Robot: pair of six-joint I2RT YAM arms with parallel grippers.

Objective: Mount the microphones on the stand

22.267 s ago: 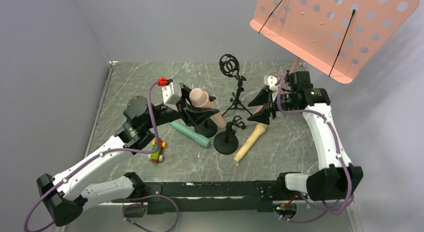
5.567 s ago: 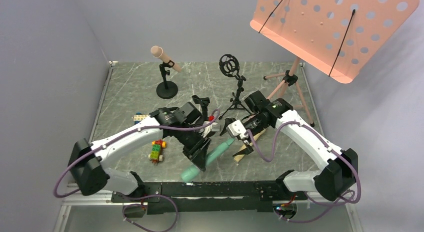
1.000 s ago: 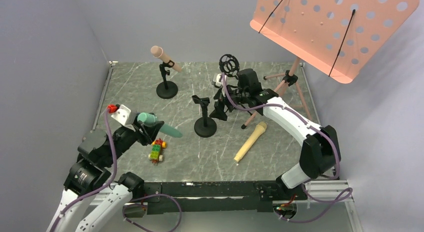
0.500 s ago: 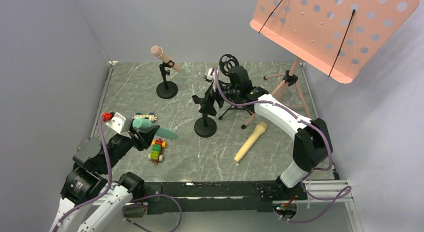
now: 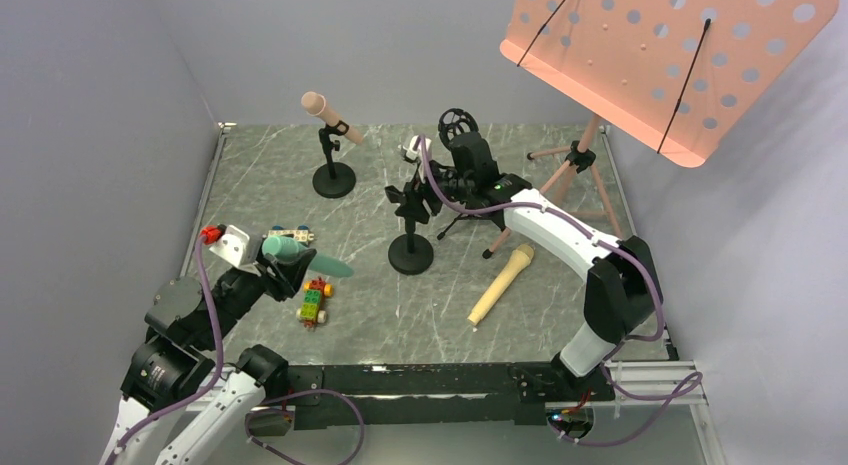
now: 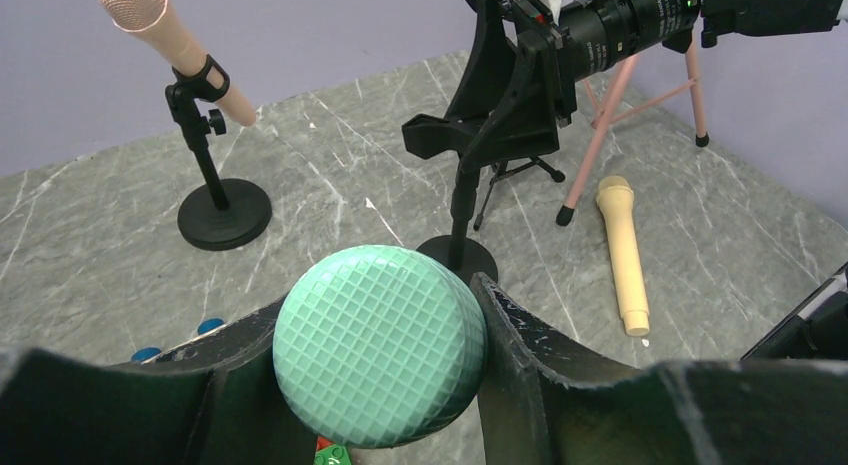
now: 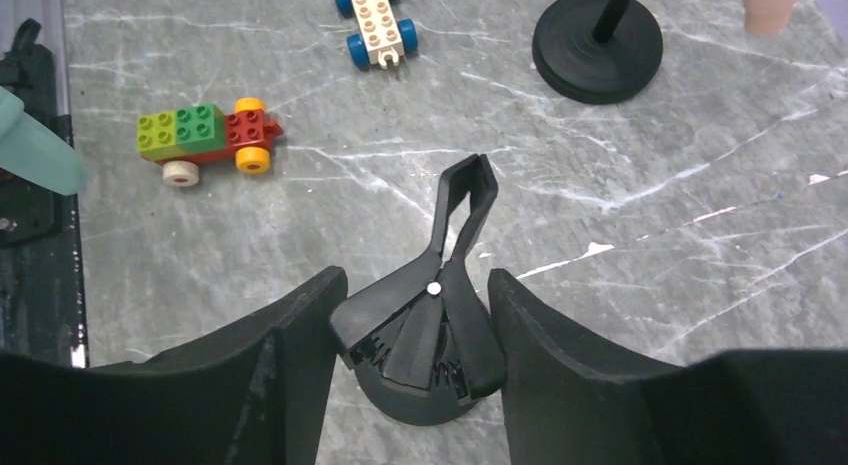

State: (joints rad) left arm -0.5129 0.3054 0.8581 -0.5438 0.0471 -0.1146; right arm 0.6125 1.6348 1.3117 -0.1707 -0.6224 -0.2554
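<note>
Your left claw grips the teal microphone, ready for mounting. Your right claw straddles the clip of the empty stand, likely to steady it; whether it is clamped, I cannot tell.

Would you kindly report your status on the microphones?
Left gripper clamped on teal-green plastic microphone, aloft. Right gripper closing on black clip of middle stand. Salmon-pink microphone mounted; pale yellow microphone on table. Colourful toy block car nearby.
</note>
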